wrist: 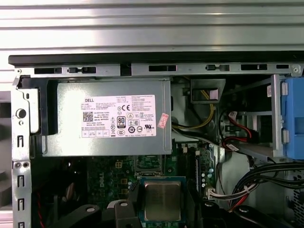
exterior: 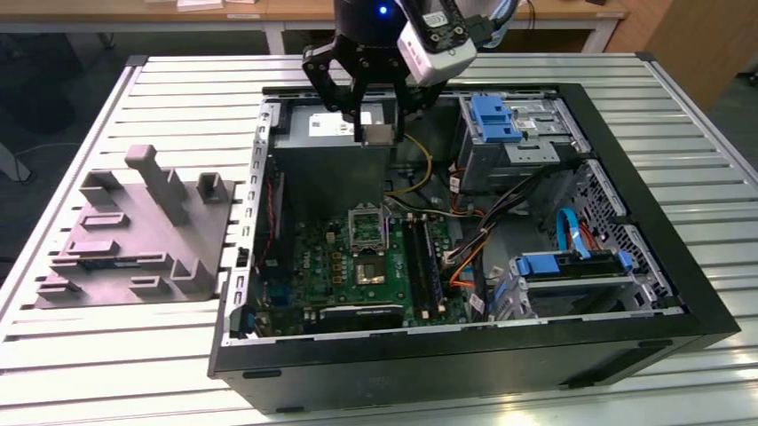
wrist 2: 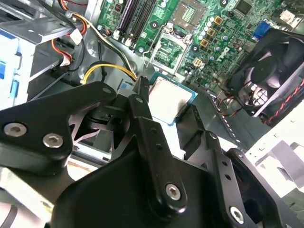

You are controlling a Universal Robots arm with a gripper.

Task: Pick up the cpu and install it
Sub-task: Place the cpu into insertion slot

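Though well above the motherboard (exterior: 319, 253), the cpu (exterior: 378, 135) tight between the fingers (wrist 2: 141, 92).

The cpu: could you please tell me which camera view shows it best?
The first wrist view: the cpu faces the camera squarely, held between the gripper's fingers. The second wrist view shows it slanted, one edge behind a finger; the exterior view shows it small at the gripper's tips.

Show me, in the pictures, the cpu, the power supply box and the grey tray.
cpu (wrist: 162, 202), first wrist view, middle of its silvery top.
power supply box (wrist: 118, 116), first wrist view, on its white label.
grey tray (exterior: 124, 232), exterior view, on its flat base.
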